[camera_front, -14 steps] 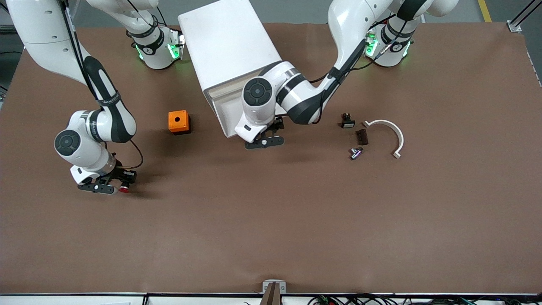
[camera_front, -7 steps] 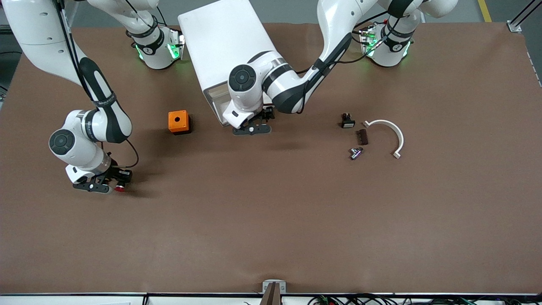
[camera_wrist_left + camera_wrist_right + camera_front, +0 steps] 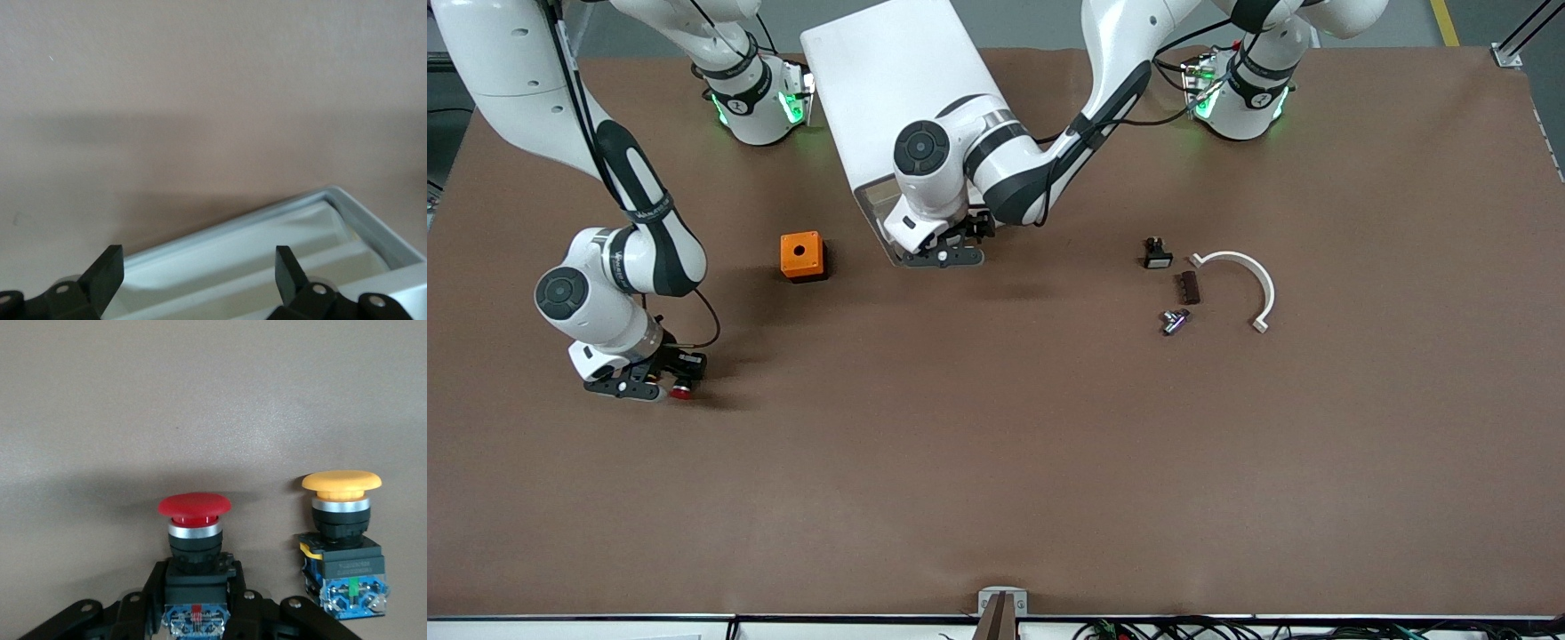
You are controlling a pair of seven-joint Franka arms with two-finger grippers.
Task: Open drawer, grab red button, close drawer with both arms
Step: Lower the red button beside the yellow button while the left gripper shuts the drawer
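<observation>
The right end effector [image 3: 660, 384], low over the counter [image 3: 996, 462] at the right arm's end, clamps the red-capped button [image 3: 194, 540]; a yellow-capped button [image 3: 341, 540] stands just beside it, its label print too small to read. The left end effector [image 3: 941, 252], spread wide, sits at the drawer [image 3: 267, 257] front; the cabinet [image 3: 898, 98] hides most of the drawer.

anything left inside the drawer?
The left wrist view shows only bare white ribbed floor in the drawer between the open left gripper. The rest lies inside the cabinet or outside the frame, unseen.
</observation>
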